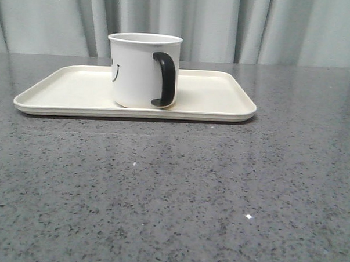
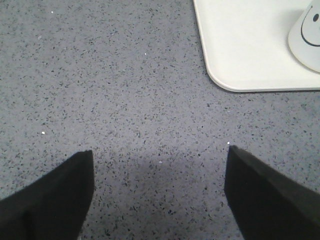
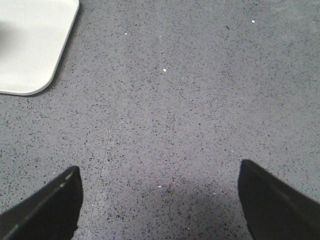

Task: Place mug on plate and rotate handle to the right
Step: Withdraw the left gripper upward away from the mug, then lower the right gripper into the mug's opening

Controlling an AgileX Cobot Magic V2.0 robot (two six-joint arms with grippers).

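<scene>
A: From the front, where's the mug [image 1: 144,70]?

B: Upright on the cream plate [image 1: 60,91], near its middle. Its black handle [image 1: 164,79] faces the camera, slightly right. It looks rigid, glazed, probably slippery and breakable; I'd pinch the rim or the body. Only speckled grey table [image 1: 219,191] around, curtain [image 1: 255,27] behind; nothing blocks.

A: Left wrist view?

B: Left gripper [image 2: 159,192] spread wide, holding nothing, over the table; plate corner and smiley face [image 2: 310,31] beyond.

A: Right wrist?

B: Right gripper [image 3: 160,200] wide apart, empty; a plate corner just ahead.

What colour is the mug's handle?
Glossy black, against the white mug; the handle shows best in the front view.
</scene>
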